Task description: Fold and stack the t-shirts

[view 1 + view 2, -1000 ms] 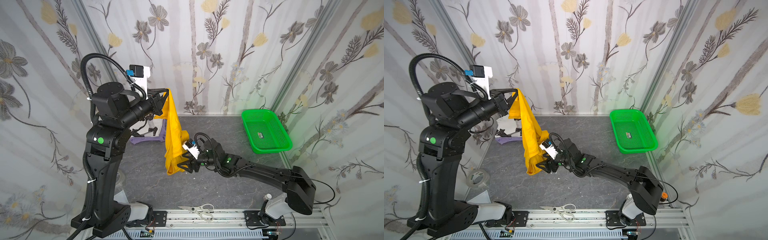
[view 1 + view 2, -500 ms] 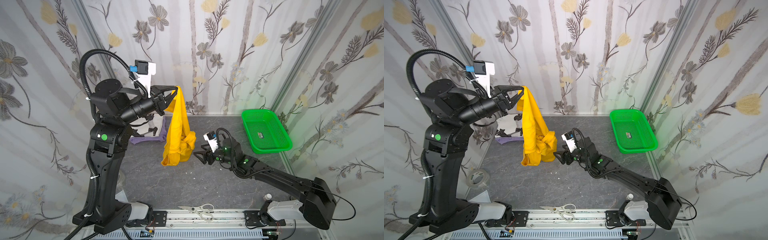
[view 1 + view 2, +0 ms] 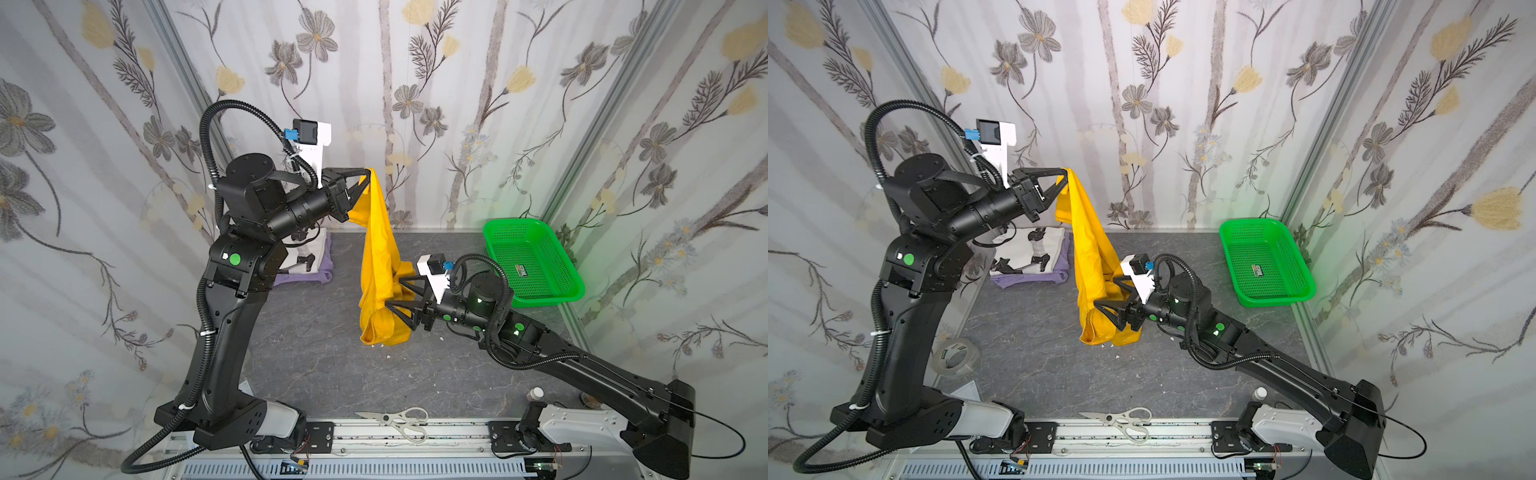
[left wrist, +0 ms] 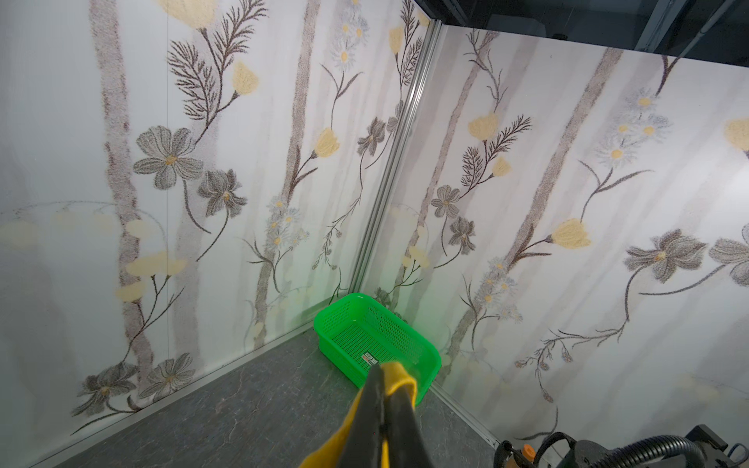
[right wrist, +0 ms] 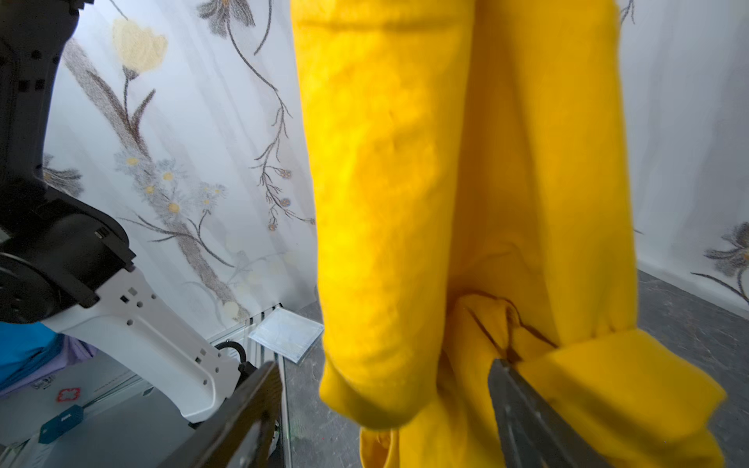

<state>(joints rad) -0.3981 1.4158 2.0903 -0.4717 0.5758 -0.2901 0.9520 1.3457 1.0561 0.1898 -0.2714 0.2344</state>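
Mustard-yellow t-shirt (image 3: pixel 379 249) is held by its top edge in the clenched left gripper (image 3: pixel 366 173), raised at 11 o'clock above the table (image 3: pixel 316 365), and is hung down to the table's centre, where its lower end is bunched. Its lower part is straddled by the right gripper (image 3: pixel 394 293), whose jaws are spread wide and not clamped. At 10 o'clock the white printed t-shirt (image 3: pixel 1047 245) is laid folded on the lavender t-shirt (image 3: pixel 1025 279).
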